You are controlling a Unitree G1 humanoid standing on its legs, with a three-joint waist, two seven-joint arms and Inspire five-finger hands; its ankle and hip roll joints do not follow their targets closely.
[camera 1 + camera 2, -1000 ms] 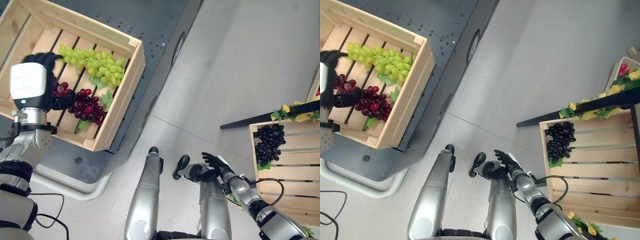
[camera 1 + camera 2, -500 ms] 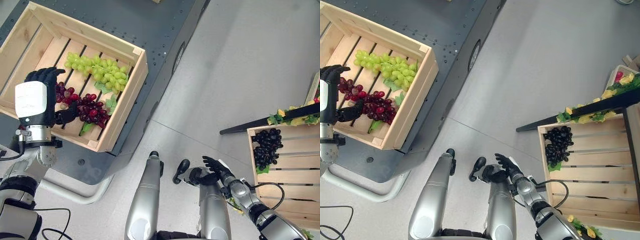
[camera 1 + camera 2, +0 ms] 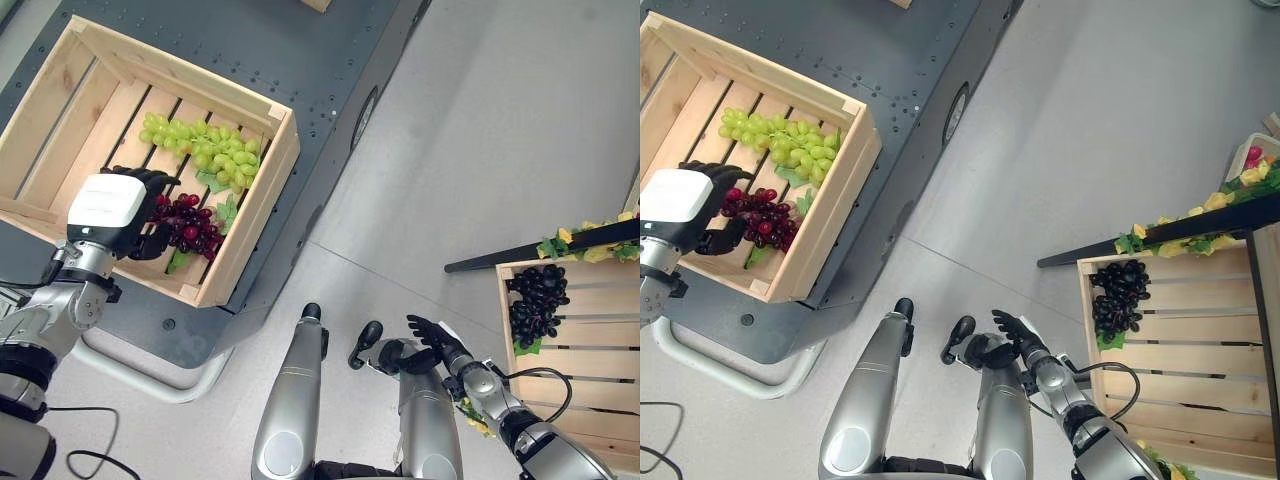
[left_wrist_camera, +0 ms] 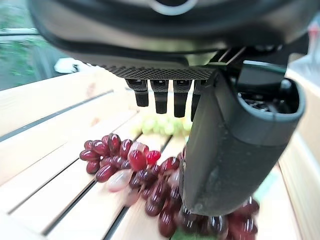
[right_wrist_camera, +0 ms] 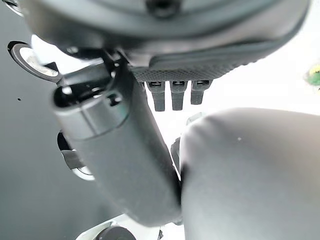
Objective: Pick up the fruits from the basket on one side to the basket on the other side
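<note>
- Red grapes (image 3: 190, 222) lie in the left wooden crate (image 3: 262, 205), beside green grapes (image 3: 205, 152)
- Left hand (image 3: 120, 210) hovers over them, fingers loosely curled, holding nothing
- Best to close round the whole bunch before lifting
- Right hand (image 3: 432, 338) relaxed, empty

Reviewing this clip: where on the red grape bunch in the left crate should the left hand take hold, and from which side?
Judging by its pose, grip the red grape bunch across its thick middle, coming from the left side. It lies flat on the slats of the wooden crate, walls close around, green grapes beside it. The left hand hovers over it, open.
</note>
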